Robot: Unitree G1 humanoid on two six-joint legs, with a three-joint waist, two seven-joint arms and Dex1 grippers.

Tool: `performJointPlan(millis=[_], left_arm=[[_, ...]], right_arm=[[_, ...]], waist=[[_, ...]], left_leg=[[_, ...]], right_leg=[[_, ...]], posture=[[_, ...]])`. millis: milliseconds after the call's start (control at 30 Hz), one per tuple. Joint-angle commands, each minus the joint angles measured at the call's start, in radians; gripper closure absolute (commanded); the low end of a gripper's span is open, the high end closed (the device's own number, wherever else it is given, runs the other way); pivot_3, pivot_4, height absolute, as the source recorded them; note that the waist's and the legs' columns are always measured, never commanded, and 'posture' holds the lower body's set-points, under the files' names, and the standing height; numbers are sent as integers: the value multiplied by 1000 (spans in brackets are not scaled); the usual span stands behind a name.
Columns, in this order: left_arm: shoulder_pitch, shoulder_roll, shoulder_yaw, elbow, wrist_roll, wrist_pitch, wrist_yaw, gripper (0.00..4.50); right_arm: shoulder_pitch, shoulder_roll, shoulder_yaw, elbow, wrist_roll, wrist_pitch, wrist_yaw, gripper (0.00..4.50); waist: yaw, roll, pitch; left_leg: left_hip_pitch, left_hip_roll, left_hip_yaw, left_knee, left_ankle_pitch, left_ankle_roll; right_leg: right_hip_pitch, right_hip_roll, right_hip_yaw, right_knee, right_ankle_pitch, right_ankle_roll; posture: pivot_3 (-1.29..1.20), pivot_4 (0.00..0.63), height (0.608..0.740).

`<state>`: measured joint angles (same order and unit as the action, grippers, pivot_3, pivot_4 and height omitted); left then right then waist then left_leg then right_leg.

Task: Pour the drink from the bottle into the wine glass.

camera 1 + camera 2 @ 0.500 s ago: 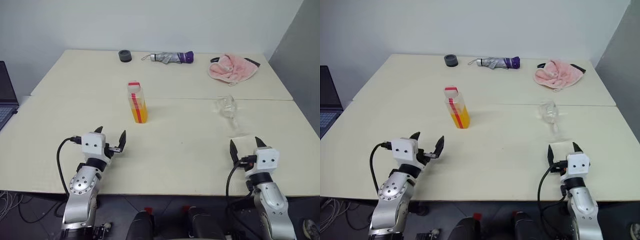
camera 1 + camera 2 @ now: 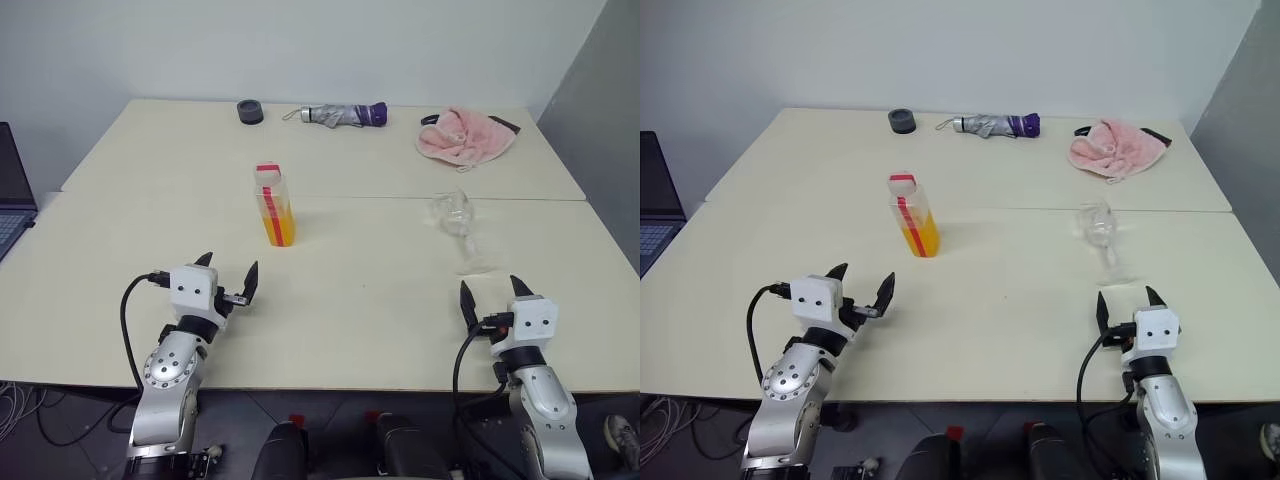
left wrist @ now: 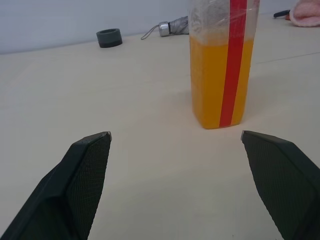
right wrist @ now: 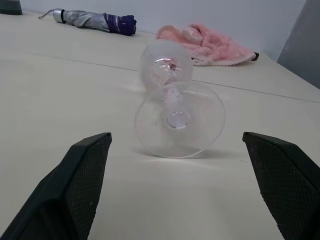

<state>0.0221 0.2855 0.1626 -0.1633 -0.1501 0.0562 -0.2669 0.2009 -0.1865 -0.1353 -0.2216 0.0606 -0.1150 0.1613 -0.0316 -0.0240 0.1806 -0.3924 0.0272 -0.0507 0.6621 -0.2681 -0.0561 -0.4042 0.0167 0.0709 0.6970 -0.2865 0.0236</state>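
Near the table's [image 2: 360, 330] front edge both grippers hover with jaws spread wide and empty. Ahead of the left gripper [image 2: 230, 276], well apart from it, the bottle [image 2: 273, 205] stands upright toward the table's middle, its drink [image 3: 217, 82] filling the lower part; in the left wrist view it sits nearer one finger than the other. Just beyond the right gripper [image 2: 492, 290], the wine glass [image 2: 458, 228] lies on its side, its round foot [image 4: 179, 119] facing the open fingers.

far edge — black ring [image 2: 250, 111] | folded umbrella [image 2: 340, 115] | pink towel [image 2: 464, 136] — left: laptop [image 2: 12, 190]
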Motion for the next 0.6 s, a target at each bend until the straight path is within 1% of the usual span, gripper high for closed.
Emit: performJointPlan(millis=[33,467,600], left_arm=[[-4,7,0,-49,6,-19,-2,43],[-1,7,2,-56,-12,-3,-17,43],[-8,8,-1,-56,-28,27,-28,43]], right_arm=[[-8,-5,-5,-9,3,-28,4,0],[-1,0,9,-55,-7,5,-2,0],[2,-31,25,-58,5,-11,53,0]], waist=[[0,0,0],[0,0,0],[0,0,0]], left_leg=[[0,0,0,0,0,0],[0,0,0,0,0,0],[0,0,0,0,0,0]], right_leg=[[0,0,0,0,0,0],[0,0,0,0,0,0],[0,0,0,0,0,0]], posture=[[0,150,740],[0,150,740],[0,150,740]])
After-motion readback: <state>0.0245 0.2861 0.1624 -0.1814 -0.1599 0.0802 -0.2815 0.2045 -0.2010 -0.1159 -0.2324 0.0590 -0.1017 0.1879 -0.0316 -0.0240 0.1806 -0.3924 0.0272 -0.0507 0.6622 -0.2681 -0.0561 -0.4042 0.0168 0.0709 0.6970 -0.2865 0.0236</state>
